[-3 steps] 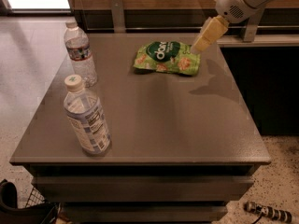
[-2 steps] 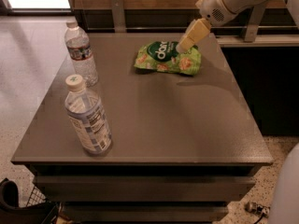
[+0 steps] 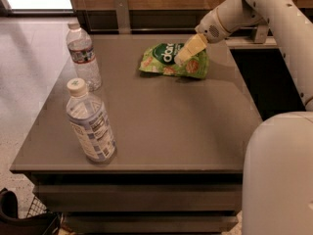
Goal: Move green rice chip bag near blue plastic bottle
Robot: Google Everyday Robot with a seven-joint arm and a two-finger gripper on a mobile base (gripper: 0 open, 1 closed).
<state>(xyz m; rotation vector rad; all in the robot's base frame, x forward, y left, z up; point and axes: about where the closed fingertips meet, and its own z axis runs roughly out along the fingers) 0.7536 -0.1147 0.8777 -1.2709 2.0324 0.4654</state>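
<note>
The green rice chip bag [image 3: 173, 61] lies flat at the far middle of the grey table [image 3: 161, 116]. The blue plastic bottle [image 3: 90, 121], pale blue with a white cap and a large white label, stands upright near the table's front left. My gripper [image 3: 188, 50] hangs at the end of the white arm, just over the right half of the bag, and covers part of it.
A slimmer clear water bottle [image 3: 83, 57] stands upright at the far left of the table. A dark counter [image 3: 274, 82] runs along the right side. The robot's white body [image 3: 279, 175] fills the lower right. A dark basket [image 3: 24, 219] sits on the floor at lower left.
The gripper has moved left and down from beside the bag's right edge to over the bag. The bag and both bottles have not moved on the table.
</note>
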